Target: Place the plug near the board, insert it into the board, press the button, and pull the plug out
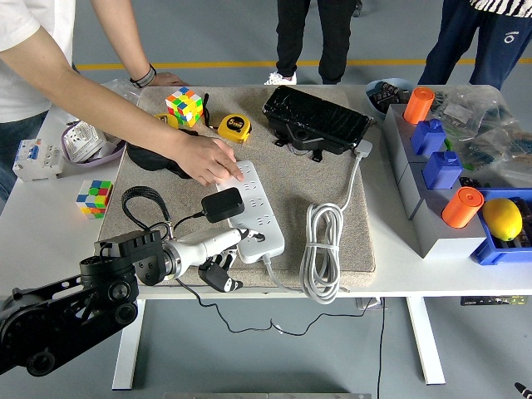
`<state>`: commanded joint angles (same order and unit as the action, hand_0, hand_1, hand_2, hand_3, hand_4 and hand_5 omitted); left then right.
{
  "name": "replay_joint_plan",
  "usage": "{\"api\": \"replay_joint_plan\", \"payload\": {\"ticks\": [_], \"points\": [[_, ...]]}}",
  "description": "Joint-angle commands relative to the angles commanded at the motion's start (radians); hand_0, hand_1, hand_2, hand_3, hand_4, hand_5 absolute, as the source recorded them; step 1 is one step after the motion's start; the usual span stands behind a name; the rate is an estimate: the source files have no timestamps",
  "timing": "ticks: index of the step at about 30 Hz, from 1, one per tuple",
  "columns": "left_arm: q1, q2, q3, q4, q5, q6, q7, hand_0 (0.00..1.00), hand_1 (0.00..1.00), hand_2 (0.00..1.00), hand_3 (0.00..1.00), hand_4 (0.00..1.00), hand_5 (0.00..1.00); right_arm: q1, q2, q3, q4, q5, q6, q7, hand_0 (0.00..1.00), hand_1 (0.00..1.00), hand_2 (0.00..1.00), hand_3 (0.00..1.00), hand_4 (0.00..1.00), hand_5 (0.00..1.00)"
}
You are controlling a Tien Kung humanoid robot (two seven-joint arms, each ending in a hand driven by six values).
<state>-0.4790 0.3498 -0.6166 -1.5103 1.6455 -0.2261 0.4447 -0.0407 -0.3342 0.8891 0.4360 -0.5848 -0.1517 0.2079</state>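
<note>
At the desk's near edge, left of centre, the robot's left hand, white-shelled on a black arm, reaches in with one finger stretched out so its tip lies on the near end of the long white plastic power strip, about where the strip's button looks to be. The other fingers are curled under and hold nothing. That pointing pose fits a press rather than a grasp, so the button step seems to be the one in hand. The right hand is out of view.

The strip lies on a beige carpet mat that covers the middle of the desk; the mat probably keeps it from sliding. Its thick white cable is coiled just to the right. A black block-shaped plug adapter sits seated in the strip's left row, just beyond the robot's fingertip, its thin black cord looping off toward the left edge.

Farther in, a person's hand presses flat on the strip's far end, most likely bracing it against the push and the pull to come.
</note>
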Motion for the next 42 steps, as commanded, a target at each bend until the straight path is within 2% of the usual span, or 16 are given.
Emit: {"api": "replay_joint_plan", "payload": {"ticks": [12,15,16,18,19,21,22,24,27,28,30,33,34,39,40,42], "points": [[0.006,0.012,-0.047,-0.024,0.0,0.025,-0.039,0.047,0.105,0.161,0.885,0.786,0.002,-0.002,0.002,0.004,-0.001,-0.002,0.001,-0.001,0.604,0.614,0.601,0.55,0.951,0.379],[0.012,0.013,-0.061,-0.018,-0.021,0.057,-0.084,0.047,0.105,0.161,0.885,0.786,0.002,-0.002,0.003,0.005,0.0,-0.002,0.001,-0.001,0.604,0.614,0.601,0.55,0.951,0.379],[0.014,0.013,-0.065,-0.014,-0.024,0.074,-0.107,0.08,0.126,0.204,0.872,0.657,0.002,-0.002,0.003,0.005,0.0,-0.002,0.001,-0.001,0.605,0.614,0.601,0.55,0.951,0.379],[0.019,0.013,-0.073,-0.004,-0.041,0.118,-0.161,0.08,0.126,0.204,0.872,0.657,0.002,-0.002,0.004,0.003,-0.001,-0.001,0.001,-0.001,0.605,0.614,0.601,0.55,0.951,0.379],[0.022,0.011,-0.076,0.005,-0.06,0.158,-0.204,0.08,0.126,0.204,0.872,0.657,0.002,-0.002,0.004,0.003,-0.001,-0.001,0.001,-0.001,0.605,0.614,0.601,0.55,0.951,0.379],[0.023,0.009,-0.079,0.015,-0.075,0.197,-0.245,0.08,0.126,0.204,0.872,0.657,0.002,-0.001,0.004,0.002,-0.002,-0.001,0.001,-0.001,0.605,0.614,0.601,0.55,0.951,0.379],[0.026,0.006,-0.08,0.029,-0.1,0.24,-0.287,0.183,0.261,0.397,0.716,0.844,0.266,0.0,0.005,0.003,-0.002,-0.001,0.001,-0.001,0.603,0.613,0.601,0.55,0.951,0.379],[0.028,0.001,-0.078,0.047,-0.145,0.303,-0.348,0.183,0.261,0.397,0.716,0.844,0.266,0.001,0.006,0.004,-0.002,-0.001,0.001,-0.002,0.603,0.613,0.601,0.55,0.951,0.379],[0.033,-0.007,-0.075,0.07,-0.203,0.369,-0.418,0.183,0.261,0.397,0.716,0.844,0.266,0.003,0.007,0.006,-0.002,-0.001,0.001,-0.002,0.603,0.613,0.601,0.55,0.951,0.379],[0.034,-0.009,-0.074,0.074,-0.21,0.379,-0.43,0.426,0.585,0.576,0.66,0.877,0.405,0.003,0.008,0.006,-0.002,-0.001,0.001,-0.002,0.603,0.614,0.601,0.55,0.951,0.379],[0.039,-0.022,-0.07,0.1,-0.255,0.422,-0.48,0.426,0.585,0.576,0.66,0.877,0.405,0.003,0.008,0.007,-0.002,-0.001,0.001,-0.002,0.603,0.614,0.601,0.55,0.951,0.379],[0.046,-0.037,-0.068,0.127,-0.294,0.46,-0.533,0.426,0.585,0.576,0.66,0.877,0.405,0.002,0.009,0.006,-0.002,-0.001,0.001,-0.002,0.603,0.614,0.601,0.55,0.951,0.379],[0.046,-0.042,-0.067,0.14,-0.306,0.474,-0.557,0.607,0.686,0.678,0.725,0.921,0.565,0.002,0.009,0.006,-0.002,-0.001,0.001,-0.002,0.604,0.613,0.601,0.55,0.951,0.379],[0.056,-0.072,-0.072,0.203,-0.337,0.531,-0.644,0.607,0.686,0.678,0.725,0.921,0.565,0.004,0.01,0.005,-0.002,-0.001,0.001,-0.002,0.604,0.613,0.601,0.55,0.951,0.379],[0.059,-0.077,-0.075,0.211,-0.338,0.536,-0.647,0.841,0.851,0.846,0.824,0.945,0.608,0.004,0.011,0.003,-0.002,0.0,0.002,-0.002,0.603,0.614,0.601,0.55,0.951,0.379],[0.064,-0.083,-0.08,0.221,-0.339,0.54,-0.647,0.841,0.851,0.846,0.824,0.945,0.608,0.005,0.01,0.002,-0.002,-0.001,0.002,-0.002,0.603,0.614,0.601,0.55,0.951,0.379]]}}
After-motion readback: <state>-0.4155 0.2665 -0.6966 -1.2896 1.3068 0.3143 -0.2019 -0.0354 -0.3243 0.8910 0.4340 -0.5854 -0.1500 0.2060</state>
